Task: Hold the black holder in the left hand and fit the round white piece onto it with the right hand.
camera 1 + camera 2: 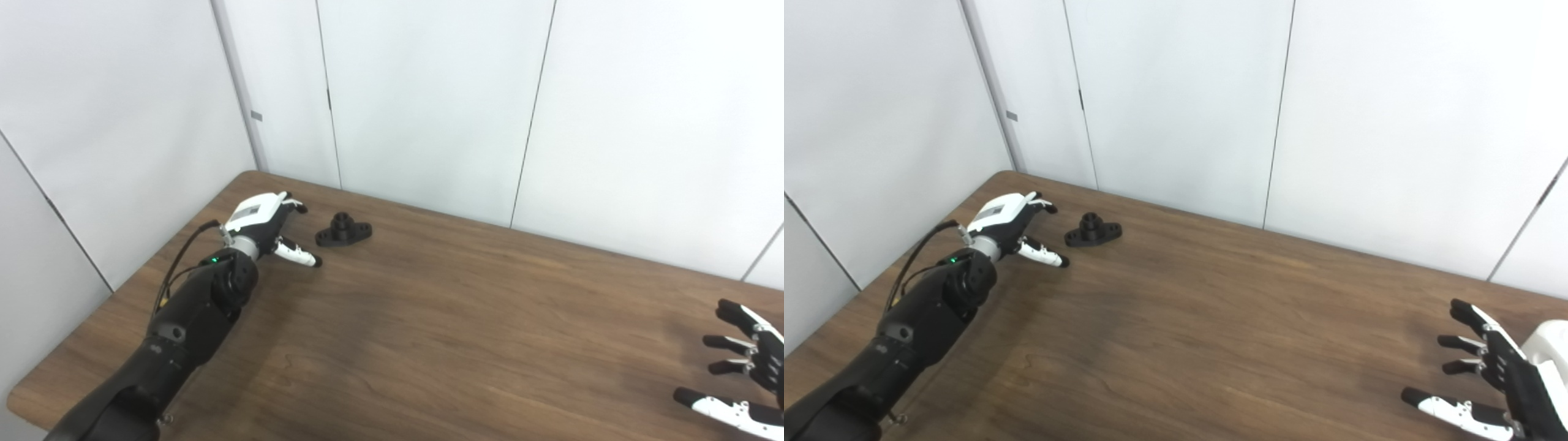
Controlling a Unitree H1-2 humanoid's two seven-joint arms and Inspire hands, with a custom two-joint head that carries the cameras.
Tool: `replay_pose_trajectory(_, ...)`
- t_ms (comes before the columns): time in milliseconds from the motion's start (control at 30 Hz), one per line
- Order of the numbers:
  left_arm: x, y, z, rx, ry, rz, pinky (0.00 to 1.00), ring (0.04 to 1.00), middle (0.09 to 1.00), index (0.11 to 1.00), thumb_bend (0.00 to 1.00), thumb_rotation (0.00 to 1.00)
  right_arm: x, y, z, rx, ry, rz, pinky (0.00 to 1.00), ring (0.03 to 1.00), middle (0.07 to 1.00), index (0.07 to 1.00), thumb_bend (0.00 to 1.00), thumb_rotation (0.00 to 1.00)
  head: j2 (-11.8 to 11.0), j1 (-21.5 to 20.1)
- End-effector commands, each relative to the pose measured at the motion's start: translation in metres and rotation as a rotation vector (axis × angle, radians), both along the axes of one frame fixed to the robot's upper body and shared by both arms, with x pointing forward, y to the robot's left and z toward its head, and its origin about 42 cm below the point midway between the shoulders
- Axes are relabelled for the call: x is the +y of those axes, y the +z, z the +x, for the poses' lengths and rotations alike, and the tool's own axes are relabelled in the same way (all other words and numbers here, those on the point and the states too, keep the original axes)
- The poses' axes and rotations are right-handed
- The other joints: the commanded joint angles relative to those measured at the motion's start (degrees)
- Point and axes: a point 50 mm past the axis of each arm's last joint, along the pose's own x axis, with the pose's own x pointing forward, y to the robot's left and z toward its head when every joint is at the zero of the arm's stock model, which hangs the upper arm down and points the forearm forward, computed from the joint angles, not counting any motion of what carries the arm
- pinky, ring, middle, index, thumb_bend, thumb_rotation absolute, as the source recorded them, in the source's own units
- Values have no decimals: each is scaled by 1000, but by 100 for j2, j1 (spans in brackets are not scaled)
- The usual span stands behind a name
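The black holder (343, 230) lies flat on the wooden table (465, 318) near its far left corner, a short round post standing up from its middle. My left hand (269, 228) is just left of it, open, fingers spread toward it without touching. My right hand (1494, 380) hovers open over the table's near right part, far from the holder, with nothing in it. A round white piece shows partly at the right edge of the right eye view, beside my right hand.
White wall panels (429, 104) rise directly behind the table's far edge and along its left side. The table's left edge runs close beside my left forearm (184, 324).
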Motion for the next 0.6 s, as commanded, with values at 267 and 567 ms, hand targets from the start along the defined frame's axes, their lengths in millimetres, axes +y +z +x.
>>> replay_pose_trajectory(267,-10,23,24,-117,-2,-87,976,1000,994,813,923,285,-2,17,5,-65,3,-25,551,730,866,859,800,151,38,-83)
replay_pose_trajectory(567,-21,9,34,-94,-24,-77,982,1000,995,804,917,280,-5,21,3,-74,-8,-25,507,713,855,852,806,184,78,-159)
